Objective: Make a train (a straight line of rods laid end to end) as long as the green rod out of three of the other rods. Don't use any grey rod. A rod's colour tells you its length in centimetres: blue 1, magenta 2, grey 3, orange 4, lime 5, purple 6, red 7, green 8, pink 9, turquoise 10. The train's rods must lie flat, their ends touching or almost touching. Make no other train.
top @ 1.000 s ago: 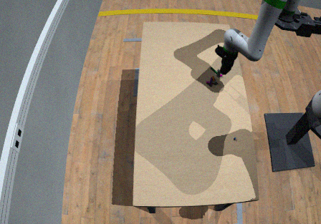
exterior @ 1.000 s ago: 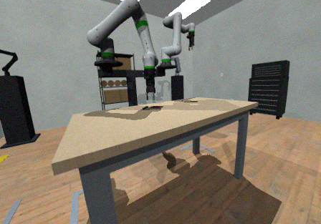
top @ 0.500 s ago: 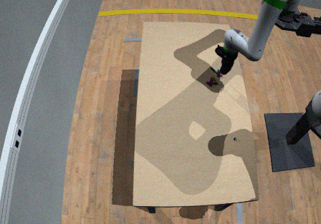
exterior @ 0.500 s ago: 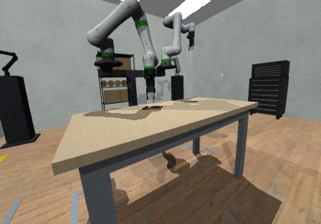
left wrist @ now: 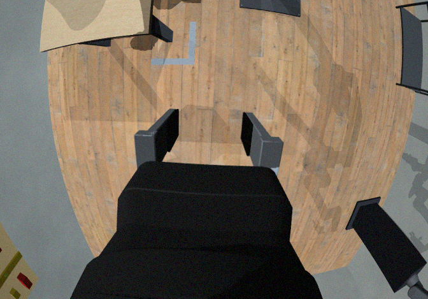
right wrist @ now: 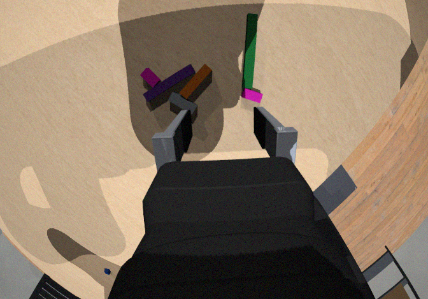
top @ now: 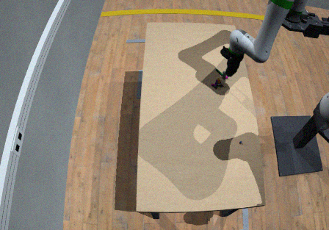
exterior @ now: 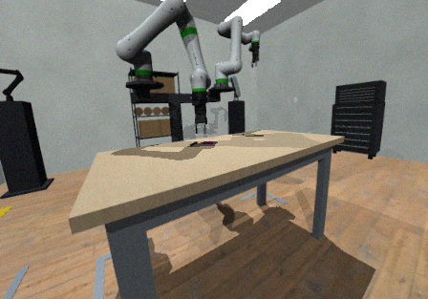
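In the right wrist view the green rod point(right wrist: 250, 51) point(top: 219, 72) lies on the table, with a magenta rod point(right wrist: 252, 95) point(top: 226, 77) slightly askew at its near end. To the left, a purple rod point(right wrist: 169, 82) lies between another magenta rod point(right wrist: 150, 76) and an orange rod point(right wrist: 197, 81). A grey rod point(right wrist: 183, 102) is at the orange rod's near end. A small blue piece point(right wrist: 107, 271) point(top: 240, 142) lies far off. My right gripper point(right wrist: 222, 121) point(exterior: 201, 130) is open and empty, above the table near these rods. My left gripper point(left wrist: 210, 123) point(exterior: 254, 64) is open and empty, high beyond the table.
The purple, orange, grey and second magenta rods sit close together; whether they touch is unclear. The wooden table point(top: 165, 49) point(exterior: 158, 183) has its edge near the green rod's side. The right arm casts a shadow over the rods. A black cabinet point(exterior: 359, 117) stands behind the table.
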Controlling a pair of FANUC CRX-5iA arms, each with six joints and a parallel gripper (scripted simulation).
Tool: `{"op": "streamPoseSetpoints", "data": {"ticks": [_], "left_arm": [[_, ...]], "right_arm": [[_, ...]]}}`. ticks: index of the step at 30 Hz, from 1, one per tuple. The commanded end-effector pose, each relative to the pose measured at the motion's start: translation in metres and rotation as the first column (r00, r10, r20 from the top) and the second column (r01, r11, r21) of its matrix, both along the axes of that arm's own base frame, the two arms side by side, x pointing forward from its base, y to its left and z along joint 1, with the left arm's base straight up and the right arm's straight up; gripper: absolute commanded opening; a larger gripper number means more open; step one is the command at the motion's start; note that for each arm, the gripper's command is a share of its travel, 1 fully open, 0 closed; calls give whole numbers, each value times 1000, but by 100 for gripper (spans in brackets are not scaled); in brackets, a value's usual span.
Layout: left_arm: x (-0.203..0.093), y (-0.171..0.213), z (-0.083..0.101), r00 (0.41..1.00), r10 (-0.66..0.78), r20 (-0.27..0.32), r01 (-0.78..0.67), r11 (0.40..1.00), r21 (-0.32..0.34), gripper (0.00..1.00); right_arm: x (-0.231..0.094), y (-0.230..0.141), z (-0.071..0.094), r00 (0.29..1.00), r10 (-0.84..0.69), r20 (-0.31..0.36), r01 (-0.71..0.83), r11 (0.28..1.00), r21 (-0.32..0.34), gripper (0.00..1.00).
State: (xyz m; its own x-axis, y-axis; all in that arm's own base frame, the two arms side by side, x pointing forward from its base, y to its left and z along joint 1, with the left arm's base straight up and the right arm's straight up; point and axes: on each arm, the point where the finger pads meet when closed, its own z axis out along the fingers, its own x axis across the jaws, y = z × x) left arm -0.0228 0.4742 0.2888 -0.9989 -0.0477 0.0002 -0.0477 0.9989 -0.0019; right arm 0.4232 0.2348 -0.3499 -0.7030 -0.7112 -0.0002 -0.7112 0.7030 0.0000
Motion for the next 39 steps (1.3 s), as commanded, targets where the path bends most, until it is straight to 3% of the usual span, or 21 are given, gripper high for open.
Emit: {"op": "streamPoseSetpoints", "data": {"ticks": [1,39], "left_arm": [[0,0,1,1000,0,0,0,1000,2,100],[0,0,1,1000,0,0,0,1000,2,100]], "right_arm": [[1,0,1,1000,0,1,0,1000,1,100],[1,-2,1,999,38,1,-38,999,1,100]]}}
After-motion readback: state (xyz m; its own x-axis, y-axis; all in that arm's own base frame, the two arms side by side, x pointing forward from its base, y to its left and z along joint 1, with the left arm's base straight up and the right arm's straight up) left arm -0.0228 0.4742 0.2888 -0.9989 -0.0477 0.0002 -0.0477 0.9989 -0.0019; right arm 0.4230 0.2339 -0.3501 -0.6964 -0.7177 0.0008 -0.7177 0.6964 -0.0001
